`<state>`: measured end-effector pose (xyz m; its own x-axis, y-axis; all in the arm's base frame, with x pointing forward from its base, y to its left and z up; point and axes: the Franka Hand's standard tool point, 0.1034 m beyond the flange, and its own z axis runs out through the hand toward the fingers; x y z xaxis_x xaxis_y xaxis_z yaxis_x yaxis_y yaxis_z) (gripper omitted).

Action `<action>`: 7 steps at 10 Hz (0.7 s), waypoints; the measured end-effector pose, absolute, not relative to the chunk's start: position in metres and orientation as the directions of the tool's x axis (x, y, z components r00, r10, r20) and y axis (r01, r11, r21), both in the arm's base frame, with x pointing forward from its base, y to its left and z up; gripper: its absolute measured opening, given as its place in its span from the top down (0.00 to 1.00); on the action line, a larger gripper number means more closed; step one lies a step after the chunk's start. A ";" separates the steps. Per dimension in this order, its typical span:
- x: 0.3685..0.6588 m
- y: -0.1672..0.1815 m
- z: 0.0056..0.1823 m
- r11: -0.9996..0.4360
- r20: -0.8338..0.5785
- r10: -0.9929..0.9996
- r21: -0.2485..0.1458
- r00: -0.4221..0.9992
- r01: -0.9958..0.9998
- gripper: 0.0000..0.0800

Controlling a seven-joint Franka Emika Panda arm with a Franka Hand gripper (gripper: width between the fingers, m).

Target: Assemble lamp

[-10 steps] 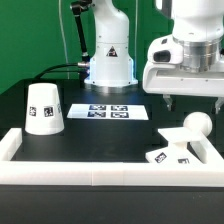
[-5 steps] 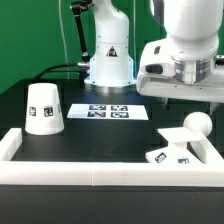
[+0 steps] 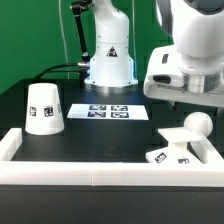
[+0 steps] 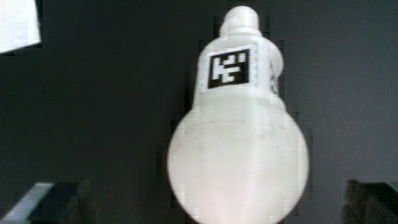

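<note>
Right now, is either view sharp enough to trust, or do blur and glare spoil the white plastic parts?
Exterior view: evenly lit and fairly sharp; the white tapered plastic shade shows its tag clearly. Wrist view: softer; the white ball-topped plastic bulb is bright, its round end nearly washed out, its tag legible; the dark fingertips flanking it are blurred.

No words can be read — only square tags [image 4: 231, 72] on bulb [image 4: 240, 150], shade [image 3: 43, 100], marker board [image 3: 84, 112].
</note>
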<state>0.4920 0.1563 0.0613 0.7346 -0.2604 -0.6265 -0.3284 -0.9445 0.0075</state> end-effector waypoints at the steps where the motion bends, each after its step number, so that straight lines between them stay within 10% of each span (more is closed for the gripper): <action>1: 0.492 0.155 0.061 -0.944 -0.627 -0.262 0.008 0.734 -0.330 0.13; 7: 0.490 0.163 0.050 -0.943 -0.585 -0.266 -0.006 0.766 -0.332 0.13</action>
<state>0.4897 0.1625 0.0499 0.7663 -0.2656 -0.5850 -0.3318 -0.9433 -0.0064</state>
